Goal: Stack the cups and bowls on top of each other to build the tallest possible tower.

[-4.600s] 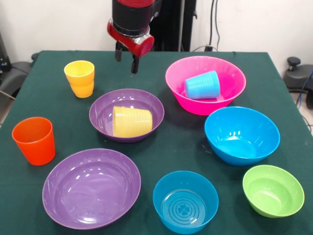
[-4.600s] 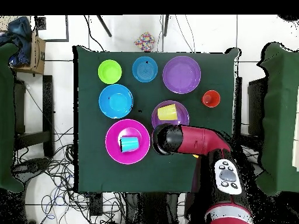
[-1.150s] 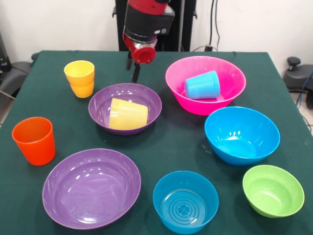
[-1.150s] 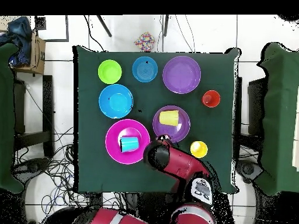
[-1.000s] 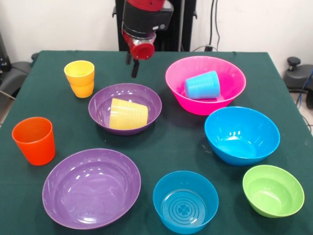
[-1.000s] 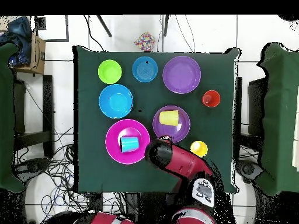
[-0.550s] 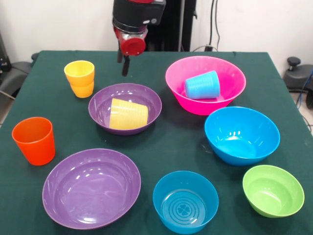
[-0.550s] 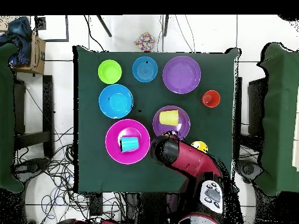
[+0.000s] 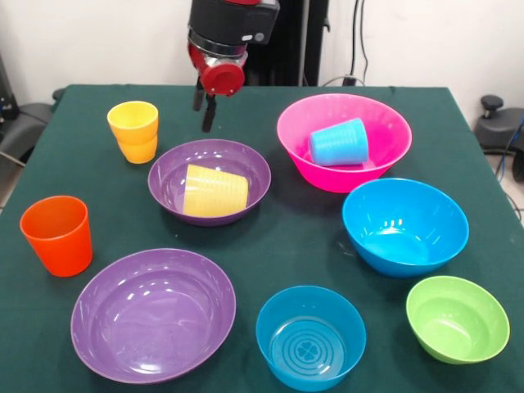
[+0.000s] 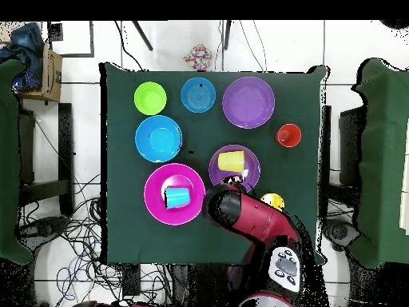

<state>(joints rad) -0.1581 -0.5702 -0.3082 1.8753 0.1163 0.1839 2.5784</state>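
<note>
gripper (image 9: 205,105) empty, fingers slightly apart, hovering above table. ribbed yellow cup (image 9: 214,191) lies on side in purple bowl (image 9: 210,179) just below gripper; stacked amber cups (image 9: 134,131) off to side. no tower yet; likely approach step. next: descend, grasp cup.

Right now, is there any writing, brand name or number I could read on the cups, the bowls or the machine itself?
No readable text anywhere.
The cups and bowls are plain coloured plastic, unmarked.
The small blue bowl shows only moulded rings on its bottom, not lettering.
The arm's panel carries small buttons or markings, too small to read.
</note>
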